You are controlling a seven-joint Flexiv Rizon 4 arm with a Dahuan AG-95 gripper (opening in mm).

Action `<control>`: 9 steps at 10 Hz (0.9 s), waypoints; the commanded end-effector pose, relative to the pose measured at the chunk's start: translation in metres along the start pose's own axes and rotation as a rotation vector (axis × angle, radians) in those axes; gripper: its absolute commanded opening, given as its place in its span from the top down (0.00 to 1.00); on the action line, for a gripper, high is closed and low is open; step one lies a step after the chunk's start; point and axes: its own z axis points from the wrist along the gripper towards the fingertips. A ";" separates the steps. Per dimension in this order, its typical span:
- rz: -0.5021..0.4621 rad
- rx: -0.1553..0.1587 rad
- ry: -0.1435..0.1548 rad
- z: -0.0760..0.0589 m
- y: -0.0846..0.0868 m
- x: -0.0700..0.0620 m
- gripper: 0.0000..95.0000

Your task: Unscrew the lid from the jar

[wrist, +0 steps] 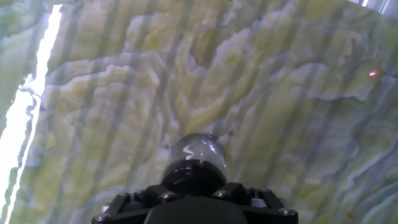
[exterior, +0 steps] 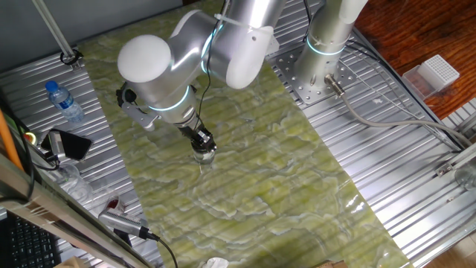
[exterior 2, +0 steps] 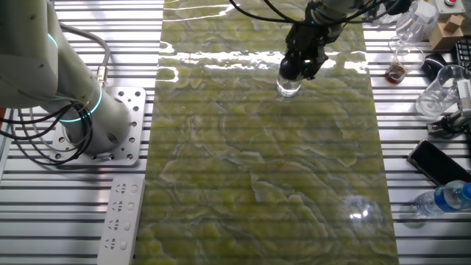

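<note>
The small clear glass jar (exterior: 205, 156) stands upright on the green marbled mat (exterior: 253, 186). It also shows in the other fixed view (exterior 2: 288, 88) and in the hand view (wrist: 199, 149). Its glossy black lid (wrist: 194, 175) sits on top, between my fingers. My gripper (exterior: 202, 141) comes down on the jar from above and is shut on the lid; it shows in the other fixed view (exterior 2: 299, 65) too. In the hand view the dark finger blocks (wrist: 134, 202) flank the lid, and the lid's lower part is hidden behind the gripper body.
A clear water bottle with a blue cap (exterior: 65, 103) and a black phone (exterior: 71, 145) lie left of the mat. Glass cups (exterior 2: 441, 92) stand at the mat's side. The arm's base (exterior 2: 110, 140), a power strip (exterior 2: 121, 221) and a white box (exterior: 435, 74) are nearby.
</note>
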 end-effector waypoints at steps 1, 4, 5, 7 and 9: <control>-0.027 0.025 0.009 0.000 0.000 0.000 0.40; -0.052 0.026 0.005 -0.001 0.000 0.000 0.60; -0.086 0.031 -0.003 -0.001 0.000 0.000 0.60; -0.156 0.049 -0.035 0.000 0.000 0.001 0.60; -0.203 0.057 -0.048 0.000 0.000 0.002 0.60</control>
